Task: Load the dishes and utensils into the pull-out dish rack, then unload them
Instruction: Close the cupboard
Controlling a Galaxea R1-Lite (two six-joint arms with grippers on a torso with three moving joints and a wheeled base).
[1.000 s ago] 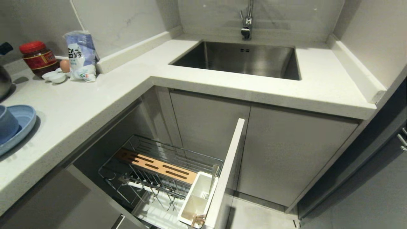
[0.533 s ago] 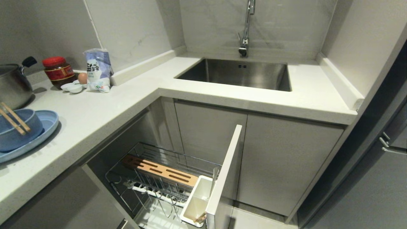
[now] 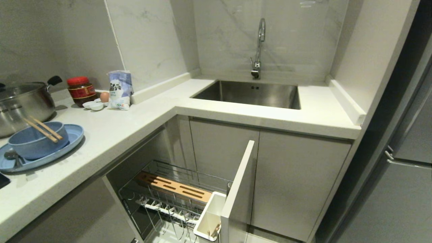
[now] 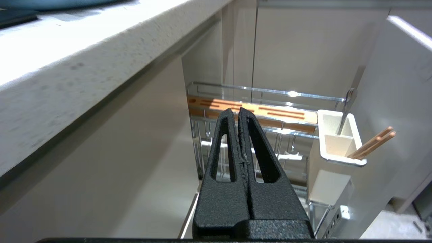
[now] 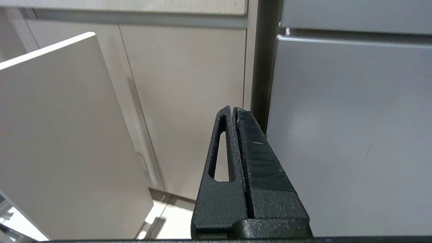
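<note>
The left gripper and the right gripper are being kept pressed shut, empty, the left one facing the pull-out dish rack, the right one cabinet doors. Above the rack, the bowl, crossed by chopsticks, is resting on the plate beside a spoon.

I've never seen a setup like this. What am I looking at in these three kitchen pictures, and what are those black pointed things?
The pictures come from three cameras on one two-armed robot. The wide one looks down from its head at a kitchen corner; neither arm shows there. On the counter stand a blue bowl with chopsticks across it, on a blue plate that also carries a spoon, and a steel pot. Below, the pull-out dish rack stands open.

The other two pictures come from cameras on the wrists. The black pointed things are the robot's grasping parts: the left gripper, facing the rack, and the right gripper, facing cabinet doors. Both are shut and hold nothing.
</note>
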